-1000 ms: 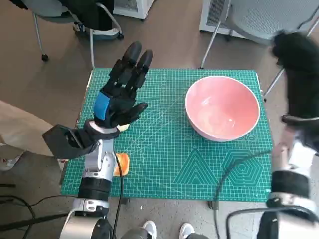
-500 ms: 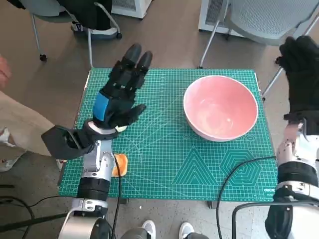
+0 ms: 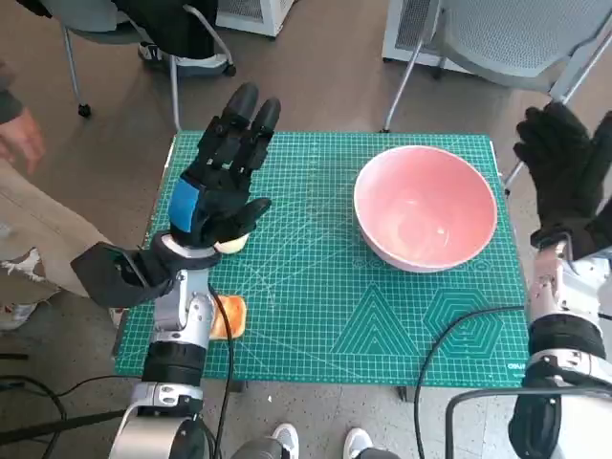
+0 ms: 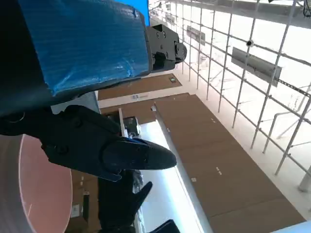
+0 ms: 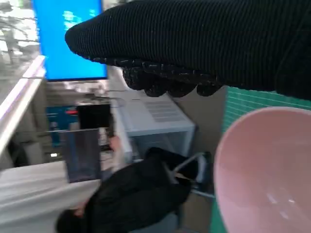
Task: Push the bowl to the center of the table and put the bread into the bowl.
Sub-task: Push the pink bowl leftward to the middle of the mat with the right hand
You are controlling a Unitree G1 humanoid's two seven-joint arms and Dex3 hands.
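Observation:
A pink bowl (image 3: 426,206) stands on the right half of the green cutting mat (image 3: 316,306), empty; its rim also shows in the left wrist view (image 4: 19,189) and the right wrist view (image 5: 262,170). The bread (image 3: 228,316), an orange-brown piece, lies near the mat's front left corner, partly hidden behind my left forearm. My left hand (image 3: 218,182) is raised above the mat's left side, fingers stretched out and holding nothing. My right hand (image 3: 564,177) is up beside the table's right edge, to the right of the bowl, fingers spread and empty.
Chairs (image 3: 516,38) stand behind the table, one at the far left (image 3: 143,38). A person's hand and leg (image 3: 24,220) show at the left edge. A black cable (image 3: 449,335) crosses the mat's front right corner. A seated person (image 5: 136,194) shows in the right wrist view.
My right hand has come down and in beside the bowl, fingers now spread. My left hand has barely moved. A person's hand has appeared at the left edge.

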